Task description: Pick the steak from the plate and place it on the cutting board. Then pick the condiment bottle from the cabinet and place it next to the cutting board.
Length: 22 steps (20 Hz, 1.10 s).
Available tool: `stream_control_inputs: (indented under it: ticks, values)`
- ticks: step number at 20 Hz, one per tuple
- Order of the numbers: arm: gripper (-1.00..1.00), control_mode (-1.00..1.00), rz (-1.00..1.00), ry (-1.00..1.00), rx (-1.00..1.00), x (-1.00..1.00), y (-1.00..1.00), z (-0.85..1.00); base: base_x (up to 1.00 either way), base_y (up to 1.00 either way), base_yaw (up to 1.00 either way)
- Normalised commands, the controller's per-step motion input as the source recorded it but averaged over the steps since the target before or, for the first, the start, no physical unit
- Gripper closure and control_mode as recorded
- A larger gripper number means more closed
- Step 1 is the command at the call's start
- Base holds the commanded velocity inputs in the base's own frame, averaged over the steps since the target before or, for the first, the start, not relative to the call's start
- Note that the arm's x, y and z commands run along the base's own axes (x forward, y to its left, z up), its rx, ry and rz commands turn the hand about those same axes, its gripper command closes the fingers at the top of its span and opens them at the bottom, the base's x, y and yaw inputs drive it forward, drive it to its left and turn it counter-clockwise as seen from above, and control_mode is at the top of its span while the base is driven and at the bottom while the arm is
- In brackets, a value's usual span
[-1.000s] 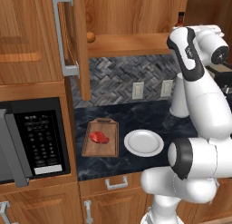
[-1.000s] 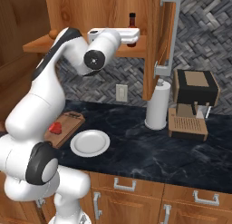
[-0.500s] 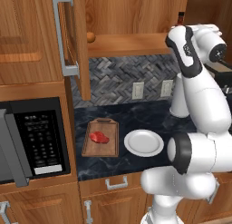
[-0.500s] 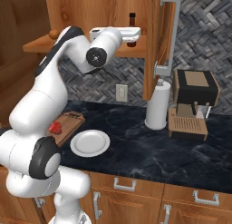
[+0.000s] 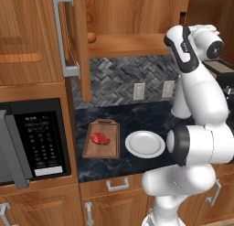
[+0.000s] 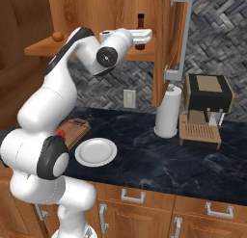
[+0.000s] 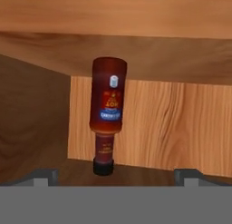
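The steak point(image 5: 99, 138) lies on the cutting board point(image 5: 108, 150), left of the bare white plate point(image 5: 145, 144) on the dark counter. The steak point(image 6: 60, 133), board point(image 6: 77, 128) and plate point(image 6: 95, 152) also sit beside the arm's base. The condiment bottle point(image 6: 140, 24) stands on the open cabinet's shelf point(image 5: 128, 44). My gripper point(image 6: 147, 39) is raised to shelf height just in front of it. In the rolled hand view the bottle point(image 7: 107, 109) appears cap-down, centred a short way beyond my gripper point(image 7: 118, 177), whose jaws stand wide open and hold nothing.
The cabinet door point(image 6: 176, 39) with its grey handle hangs open just right of the bottle. A small round brown knob-like thing point(image 5: 92, 37) sits at the shelf's left. A microwave point(image 5: 32, 138), a paper-towel roll point(image 6: 168, 112) and a coffee machine point(image 6: 205, 109) flank the counter.
The hand has crept closer to the bottle along the shelf edge. The jaws have stayed open; steak, board and plate have not moved.
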Motion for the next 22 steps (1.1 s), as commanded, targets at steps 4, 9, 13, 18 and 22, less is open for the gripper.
stream_control_inputs:
  ticks: [4, 9, 13, 18, 22]
  values:
    - [-1.0, -1.0, -0.01, 0.04, 0.04, 0.22, 0.0, 0.05, 0.0, 0.0, 0.0]
    - [-1.0, -1.0, -0.01, 0.04, 0.07, 0.21, 0.0, 0.11, 0.0, 0.0, 0.0]
    - [-1.0, -1.0, -0.01, 0.04, 0.09, 0.17, 0.0, 0.21, 0.0, 0.0, 0.0]
    - [-1.0, -1.0, 0.0, 0.02, 0.09, 0.1, 0.0, 0.31, 0.0, 0.0, 0.0]
    - [-1.0, -1.0, 0.0, 0.0, 0.07, 0.04, 0.0, 0.34, 0.0, 0.0, 0.0]
